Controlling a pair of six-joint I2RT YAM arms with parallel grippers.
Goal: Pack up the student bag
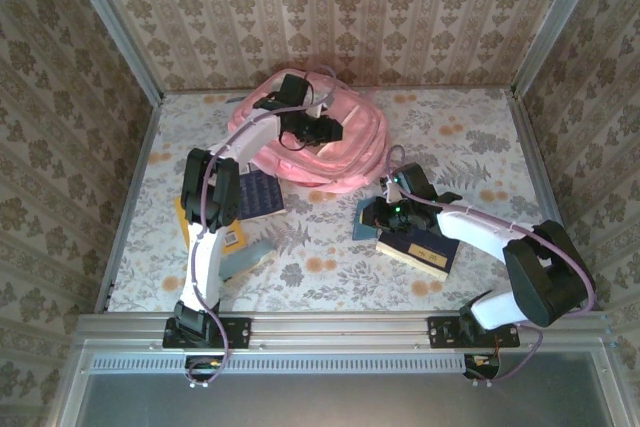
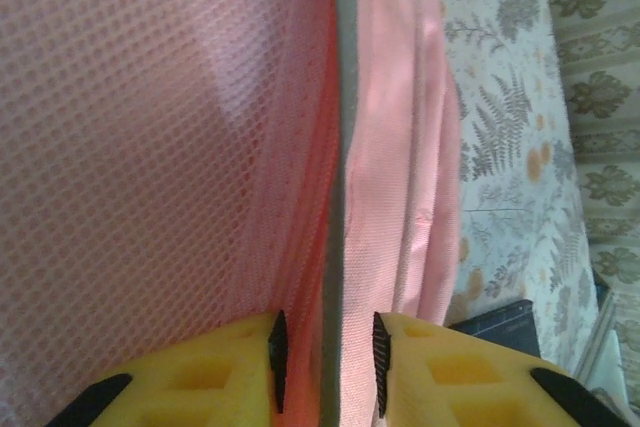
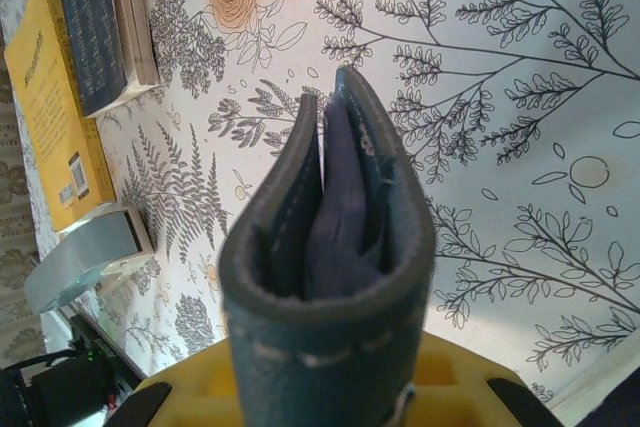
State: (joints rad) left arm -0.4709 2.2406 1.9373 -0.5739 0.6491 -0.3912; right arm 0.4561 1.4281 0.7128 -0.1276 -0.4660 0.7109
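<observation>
The pink backpack (image 1: pixel 350 157) lies at the upper centre of the table (image 1: pixel 480 147). The left claw (image 2: pixel 327 347) is nearly closed, closing on the backpack's grey-trimmed edge between its pads. At centre right, the right claw (image 1: pixel 385 214) is clamped on a dark folded wallet (image 3: pixel 330 247), just beside a navy book (image 1: pixel 425 252).
</observation>
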